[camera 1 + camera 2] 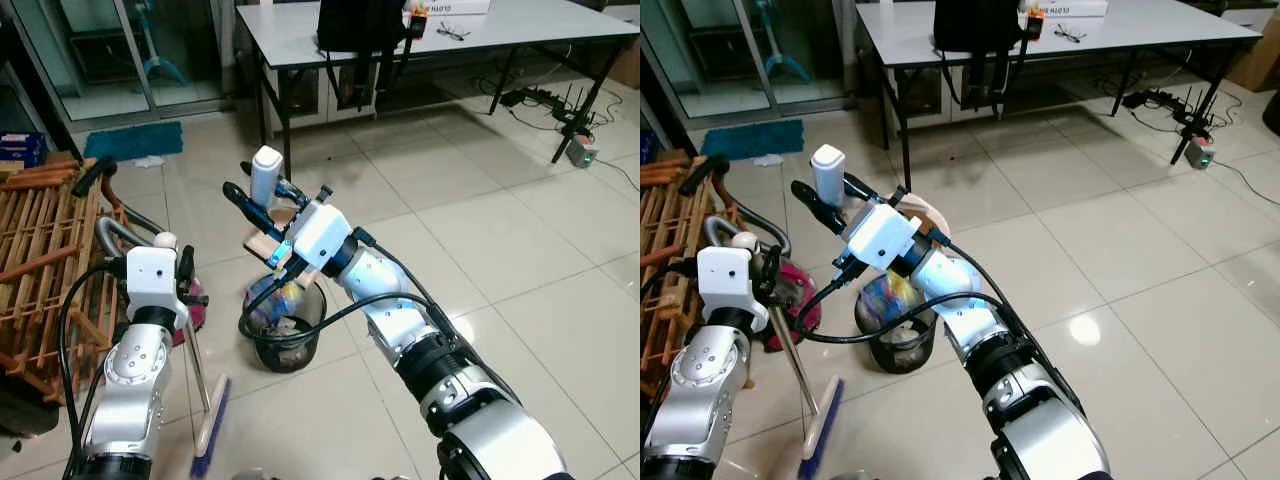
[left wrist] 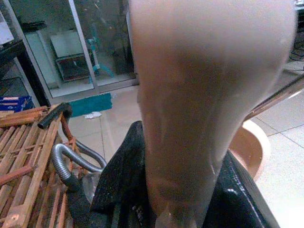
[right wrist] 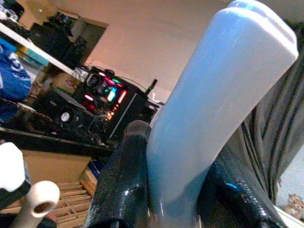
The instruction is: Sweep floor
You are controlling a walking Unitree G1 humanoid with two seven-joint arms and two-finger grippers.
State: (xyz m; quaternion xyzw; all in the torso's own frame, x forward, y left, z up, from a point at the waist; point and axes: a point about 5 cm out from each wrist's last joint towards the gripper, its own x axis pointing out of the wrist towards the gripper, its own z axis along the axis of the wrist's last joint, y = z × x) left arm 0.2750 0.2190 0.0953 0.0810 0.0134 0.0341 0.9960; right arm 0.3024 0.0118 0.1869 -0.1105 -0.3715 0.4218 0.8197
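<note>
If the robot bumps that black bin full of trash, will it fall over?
Probably it would slide or tip easily. The bin looks like thin wire mesh, so likely light. Its trash is piled to the rim, which may make it top-heavy. The floor is glossy tile, so it could skid.

Both silver arms raised in front of the body, each gripper clamped shut on a handle.

The left gripper (image 1: 185, 275) sits low at the robot's left, forearm stretched forward about level, jaws closed around a thick beige handle. The right gripper (image 1: 262, 200) reaches forward and across toward the left, elbow bent, its long black fingers (image 3: 121, 180) pinching the pale blue-white plastic handle (image 3: 213, 109).
</note>
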